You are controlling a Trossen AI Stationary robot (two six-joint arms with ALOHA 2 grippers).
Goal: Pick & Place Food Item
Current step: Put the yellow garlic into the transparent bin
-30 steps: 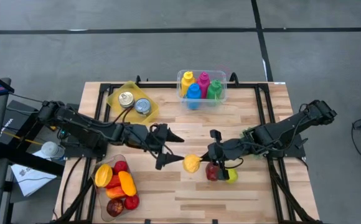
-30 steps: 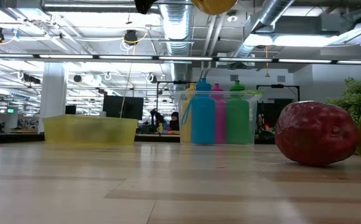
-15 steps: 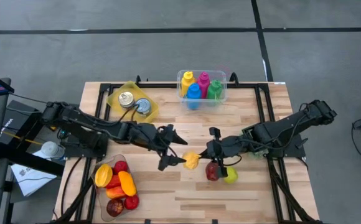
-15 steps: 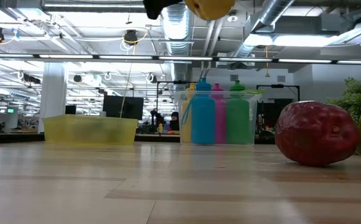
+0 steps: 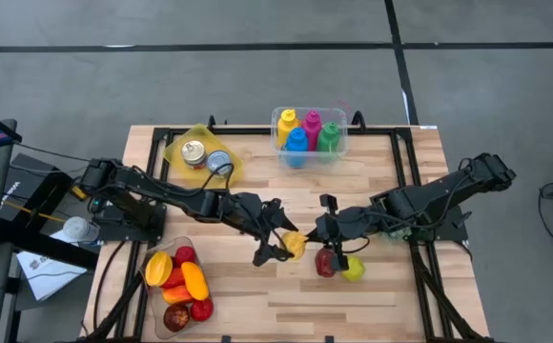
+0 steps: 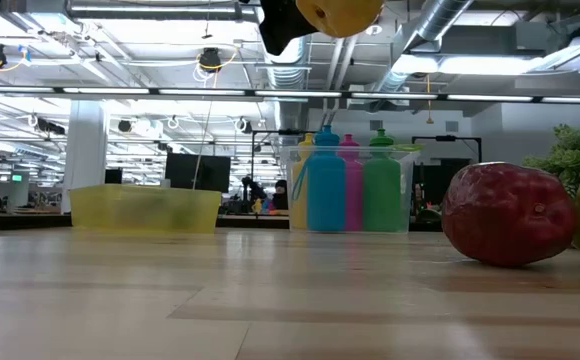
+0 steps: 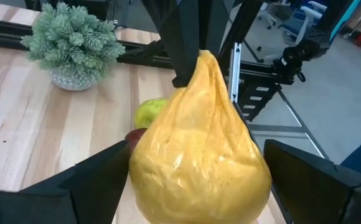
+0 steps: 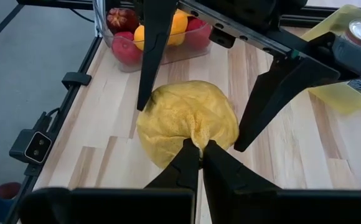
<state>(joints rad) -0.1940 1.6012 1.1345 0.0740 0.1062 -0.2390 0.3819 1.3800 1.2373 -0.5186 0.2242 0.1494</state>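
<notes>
Wood table (image 5: 391, 286), grey floor around it. Landmark: the yellow fruit (image 5: 296, 245) held up mid-table.

Left of fruit, near table's left front corner: clear bin (image 5: 151, 297) with red, orange and yellow produce. Back-left of fruit: yellow tray (image 5: 183, 141) with two cans (image 5: 206, 157). Behind fruit: tub of coloured bottles (image 5: 309, 132).

Left gripper (image 5: 275, 232): at the fruit's left side, jaws spread wide, one finger on either side of it, not clamped. Left wrist view shows the fruit (image 7: 199, 158) filling the gap between the fingers.

Right gripper (image 5: 322, 229): just right of the fruit, jaws clenched on its pinched tip; right wrist view shows fingers (image 8: 193, 163) pinching the fruit (image 8: 187, 121) off the wood. Low view confirms the fruit (image 6: 338, 14) hangs well above the table.

Right of fruit, on the table: red fruit (image 5: 325, 264) and green fruit (image 5: 354, 270), touching. Small green plant (image 7: 75, 42) close by.

Step, as I read it: mid-air handover, right to left. Next: left closes on the body, then right lets go, and only after the left grip is firm. Likely drop is the produce bin. Risk: soft rounded skin, could slip if right releases early.
</notes>
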